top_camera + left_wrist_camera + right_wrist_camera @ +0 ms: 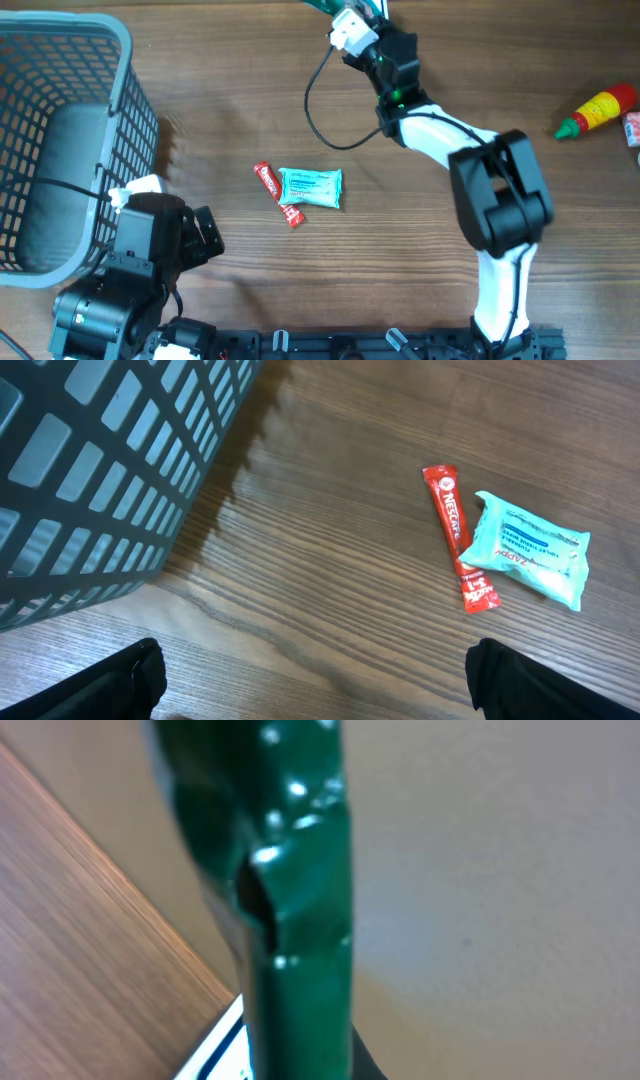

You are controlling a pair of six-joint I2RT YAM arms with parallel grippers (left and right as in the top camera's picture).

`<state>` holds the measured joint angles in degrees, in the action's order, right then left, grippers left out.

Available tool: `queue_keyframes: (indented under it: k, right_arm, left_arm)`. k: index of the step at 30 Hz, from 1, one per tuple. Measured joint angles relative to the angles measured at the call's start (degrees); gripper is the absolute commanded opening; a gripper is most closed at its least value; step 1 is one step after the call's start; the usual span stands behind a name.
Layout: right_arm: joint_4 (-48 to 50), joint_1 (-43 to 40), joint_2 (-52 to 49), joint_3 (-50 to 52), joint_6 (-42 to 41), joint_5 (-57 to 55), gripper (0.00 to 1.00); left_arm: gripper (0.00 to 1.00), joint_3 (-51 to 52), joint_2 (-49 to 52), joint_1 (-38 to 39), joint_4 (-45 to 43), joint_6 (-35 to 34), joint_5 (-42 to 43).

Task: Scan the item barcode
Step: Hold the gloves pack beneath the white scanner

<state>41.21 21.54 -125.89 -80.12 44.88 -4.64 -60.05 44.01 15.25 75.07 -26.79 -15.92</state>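
Released left claw (211, 235) is sitting nearer the teal plastic packet (311, 187), lying up-right at centre; right claw (374, 47) is clenching a shiny green packet (349, 31).

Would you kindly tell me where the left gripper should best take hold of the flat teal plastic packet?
Likely from straight above, since the teal plastic packet lies flat. Pinch across its narrow width near the end away from the red stick sachet, which its other end overlaps.
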Motion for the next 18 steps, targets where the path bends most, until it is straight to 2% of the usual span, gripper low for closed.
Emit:
queue_keyframes:
  k: [6, 18]
  right_arm:
    - [-0.2, 0.0, -3.5, -2.3, 5.5, -2.0, 0.04]
    - [-0.5, -0.2, -3.5, -2.8, 7.3, -9.7, 0.04]
  left_arm:
    - [1.0, 0.0, 0.0, 0.0, 0.0, 0.0, 0.0]
    - [1.0, 0.0, 0.0, 0.0, 0.0, 0.0, 0.0]
